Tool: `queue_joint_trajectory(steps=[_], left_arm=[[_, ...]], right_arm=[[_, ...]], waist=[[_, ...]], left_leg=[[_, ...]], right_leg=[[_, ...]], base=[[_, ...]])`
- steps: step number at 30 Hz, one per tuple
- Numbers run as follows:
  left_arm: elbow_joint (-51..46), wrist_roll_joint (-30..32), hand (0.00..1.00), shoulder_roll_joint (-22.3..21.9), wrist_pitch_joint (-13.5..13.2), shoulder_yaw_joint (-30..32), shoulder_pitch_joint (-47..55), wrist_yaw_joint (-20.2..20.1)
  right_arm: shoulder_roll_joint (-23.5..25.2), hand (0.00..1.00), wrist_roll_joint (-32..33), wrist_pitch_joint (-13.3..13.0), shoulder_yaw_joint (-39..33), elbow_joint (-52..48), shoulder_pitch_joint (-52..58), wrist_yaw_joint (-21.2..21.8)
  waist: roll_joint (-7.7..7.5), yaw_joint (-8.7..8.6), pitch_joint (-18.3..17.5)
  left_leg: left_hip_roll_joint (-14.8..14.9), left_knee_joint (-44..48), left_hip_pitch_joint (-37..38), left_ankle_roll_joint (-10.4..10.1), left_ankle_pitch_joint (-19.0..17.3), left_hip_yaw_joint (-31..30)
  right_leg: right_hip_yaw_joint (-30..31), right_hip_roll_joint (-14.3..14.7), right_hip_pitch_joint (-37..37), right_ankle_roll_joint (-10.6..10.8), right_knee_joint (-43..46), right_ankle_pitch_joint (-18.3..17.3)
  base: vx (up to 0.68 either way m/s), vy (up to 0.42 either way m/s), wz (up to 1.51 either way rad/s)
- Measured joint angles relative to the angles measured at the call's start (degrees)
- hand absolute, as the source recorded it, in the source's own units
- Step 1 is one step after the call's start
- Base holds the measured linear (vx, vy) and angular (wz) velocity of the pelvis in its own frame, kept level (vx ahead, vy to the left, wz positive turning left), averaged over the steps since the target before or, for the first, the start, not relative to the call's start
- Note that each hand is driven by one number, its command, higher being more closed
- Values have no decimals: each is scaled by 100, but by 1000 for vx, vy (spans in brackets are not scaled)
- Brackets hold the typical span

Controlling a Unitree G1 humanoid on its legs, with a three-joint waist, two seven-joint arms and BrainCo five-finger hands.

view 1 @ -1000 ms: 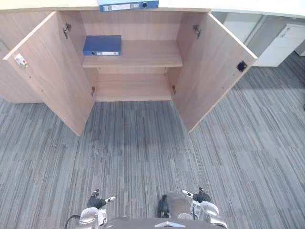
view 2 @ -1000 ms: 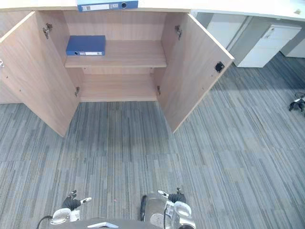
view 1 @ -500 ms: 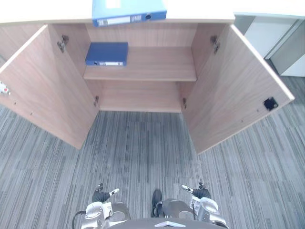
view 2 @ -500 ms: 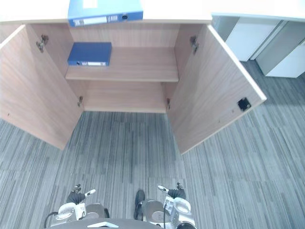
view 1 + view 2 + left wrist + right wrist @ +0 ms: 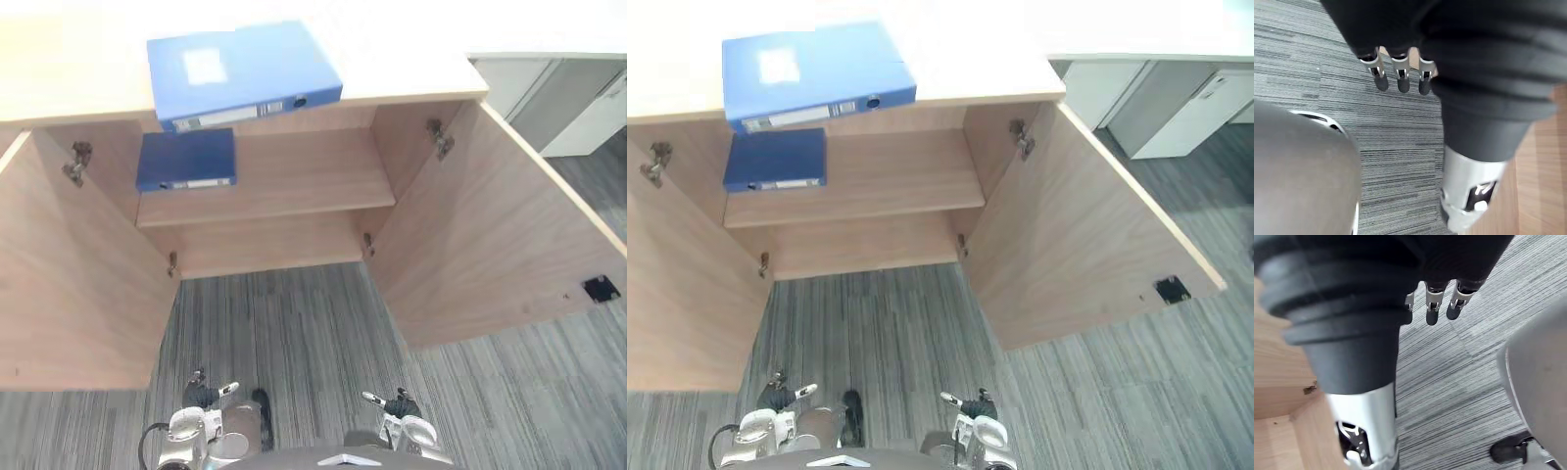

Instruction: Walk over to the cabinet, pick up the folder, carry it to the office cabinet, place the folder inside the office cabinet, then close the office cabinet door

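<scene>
A light-blue folder [image 5: 245, 73] lies flat on the wooden cabinet's top [image 5: 411, 59], its spine toward me. A darker blue folder [image 5: 186, 160] lies on the left of the shelf [image 5: 294, 181] inside the cabinet. Both cabinet doors stand wide open, the left door [image 5: 69, 284] and the right door [image 5: 500, 235]. My left hand [image 5: 203, 395] and right hand [image 5: 397, 403] hang low at my sides, far below the folders. Each wrist view shows straight fingers [image 5: 1400, 78] [image 5: 1432, 308] over the carpet, holding nothing.
Grey striped carpet [image 5: 294, 333] runs between the two open doors up to the cabinet. White drawer units [image 5: 1176, 117] stand beyond the cabinet's right end. A black latch [image 5: 600, 288] sits on the right door's inner face.
The camera has moved closer to the cabinet, so its top and the light-blue folder now show fully. Both hands still hang at my sides.
</scene>
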Motion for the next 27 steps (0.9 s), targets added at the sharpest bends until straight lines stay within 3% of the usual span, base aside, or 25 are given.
queue_joint_trajectory(steps=[1, 3, 5, 7, 8, 9, 10, 11, 12, 15, 16, 18, 21, 23, 24, 27], left_arm=[[81, 26, 0, 24, 28, -27, -8, 0], [113, 26, 0, 23, 59, -24, -8, 3], [113, 24, 0, 12, 61, -23, -9, 2], [111, 22, 0, -35, 62, -20, -15, 3], [111, 22, 0, -53, 62, -25, 7, 3], [110, 22, 0, -28, 59, -22, 79, -1], [126, 24, 0, -28, 59, -4, 87, -3], [172, 23, 0, -206, 65, 78, 69, 7], [158, 25, 0, -338, 51, 148, 68, 2], [135, 26, 0, -468, 39, 302, 23, 2], [40, 24, 0, -489, 25, 380, 27, -2], [-93, 24, 0, -538, 20, 458, 59, 0], [-171, 25, 0, -598, 0, 482, 41, -2], [-149, 28, 0, -586, -1, 464, 42, -1], [-104, 28, 0, -581, -1, 427, 29, -9], [11, 36, 0, -434, 9, 354, 35, -7]], right_arm=[[-1, 0, -23, 0, 26, -1, -45, 3], [-27, 0, -116, -12, 136, -16, -124, 6], [-54, 0, -168, -18, 156, -16, -217, 6], [-132, 0, -193, -19, 155, -26, -259, 4], [-173, 0, -197, -9, 157, -21, -256, 2], [-151, 0, -203, -9, 160, -17, -121, 2], [-143, 0, -202, -7, 155, -13, -51, 11], [-290, 0, -208, 3, 118, -15, -67, 3], [-361, 0, -209, 0, 94, -16, -52, -2], [-369, 0, -208, 1, 41, -24, -62, 0], [-342, 0, -195, 4, 33, -24, 19, -1], [-330, 0, -178, 0, 31, -44, 100, -1], [-319, 0, -130, -5, -5, -143, 94, -2], [-323, 0, -113, -2, -7, -117, 119, -4], [-334, 0, -97, 1, -19, -94, 150, -4], [-250, 0, -87, -1, -93, -2, 224, -4]], waist=[[18, -28, 9], [76, -84, 25], [148, -144, 66], [216, -205, 96], [232, -235, 101], [106, -228, 38], [36, -221, 26], [314, -186, -11], [442, -195, -46], [578, -208, -14], [543, -186, 7], [477, -99, 3], [509, -43, -37], [525, -59, -55], [553, -45, -84], [349, -85, -216]], left_leg=[[-59, -203, 372, 19, -25, -46], [-54, -553, 786, 19, -24, -172], [35, -769, 1072, 16, -24, -276], [121, -860, 1268, -56, -63, -371], [147, -941, 1436, -176, -129, -488], [35, -988, 1600, -387, -251, -593], [-16, -986, 1685, -505, -331, -657], [213, -933, 1754, -582, -408, -704], [305, -808, 1745, -684, -351, -727], [446, -103, 1509, -882, -238, -683], [649, 872, 1211, -989, -236, -542], [903, 1496, 962, -916, -501, -156], [1001, 995, 519, -754, -623, 40], [914, -9, 447, -758, -209, -17], [881, -382, 483, -672, 271, -27], [626, -871, 751, -589, 391, 34]], right_leg=[[-181, -17, -287, -123, 553, -180], [-642, 30, -653, -367, 590, -375], [-939, 207, -994, -476, 12, -454], [-952, 426, -1291, -564, -816, -304], [-895, 592, -1347, -585, -1619, 130], [-762, 627, -1295, -731, -2506, 1083], [-652, 587, -1323, -878, -2518, 1586], [-796, 703, -1292, -930, -2214, 1419], [-890, 718, -1195, -928, -2295, 1214], [-1012, 779, -871, -1007, -2489, 1081], [-1070, 797, -354, -1039, -2852, 1046], [-1112, 832, 51, -1050, -3144, 1030], [-1055, 794, 254, -979, -3320, 1017], [-987, 763, 265, -840, -3316, 1000], [-874, 782, 269, -744, -3321, 988], [-750, 640, 482, -544, -3706, 1193]], base=[[444, 141, 24], [412, 77, 32], [437, 5, 43], [413, -57, 45], [445, -93, 57], [540, -131, 60], [446, -127, 46], [425, -146, 34], [415, -143, 25], [374, -164, 27], [296, -127, 32], [189, -55, 14], [105, 41, -9], [73, 121, -21], [118, 183, -27], [97, 153, -11]])
